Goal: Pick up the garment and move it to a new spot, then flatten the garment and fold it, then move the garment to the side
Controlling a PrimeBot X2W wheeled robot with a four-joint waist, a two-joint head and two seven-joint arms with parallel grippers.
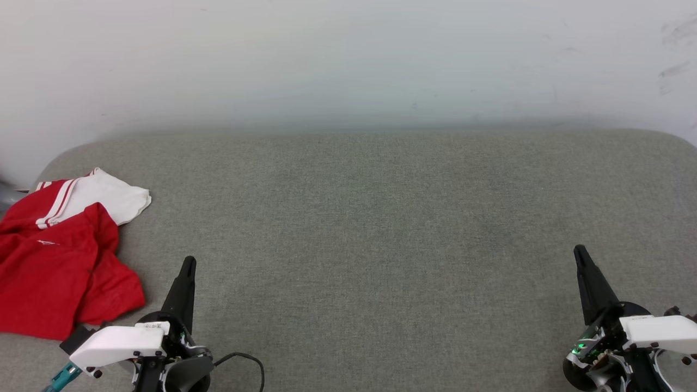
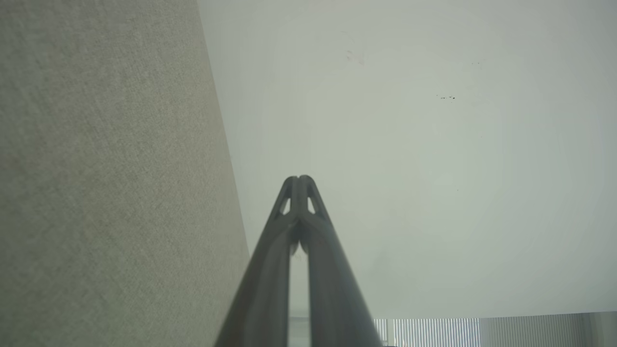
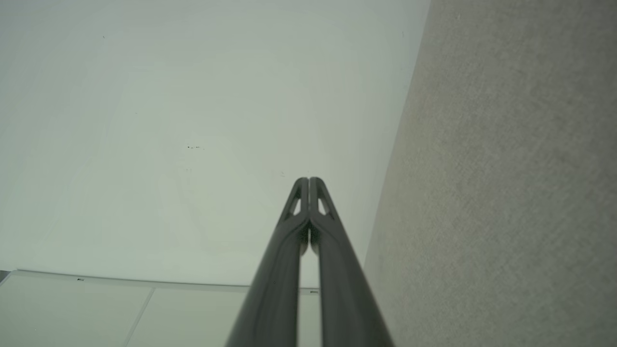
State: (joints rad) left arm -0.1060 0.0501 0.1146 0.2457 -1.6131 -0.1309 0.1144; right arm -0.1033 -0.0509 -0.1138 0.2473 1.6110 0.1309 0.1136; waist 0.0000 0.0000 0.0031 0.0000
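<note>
**Desk editor:** Where is the garment?

**Photographer:** The red garment [image 1: 60, 267] lies crumpled at the far left edge of the grey fabric-covered desk [image 1: 370, 228]. One white sleeve [image 1: 109, 198] with red-and-white striped trim is turned toward the pale wall [image 1: 348, 60]. Part of the cloth runs off the left of the head view.

**Desk editor:** And the claws?

**Photographer:** The left claw [image 1: 188, 264] is clenched on nothing, its dark fingers pressed together and pointing at the wall. It is just right of the garment's lower folds and clear of them. Its wrist view shows the tips meeting [image 2: 299, 180]. The right claw [image 1: 580, 251] is also clenched and empty, at the desk's right side and well apart from the garment. Its tips are together in its own wrist view [image 3: 308, 180]. A black cable [image 1: 248, 359] loops behind the left wrist.
</note>
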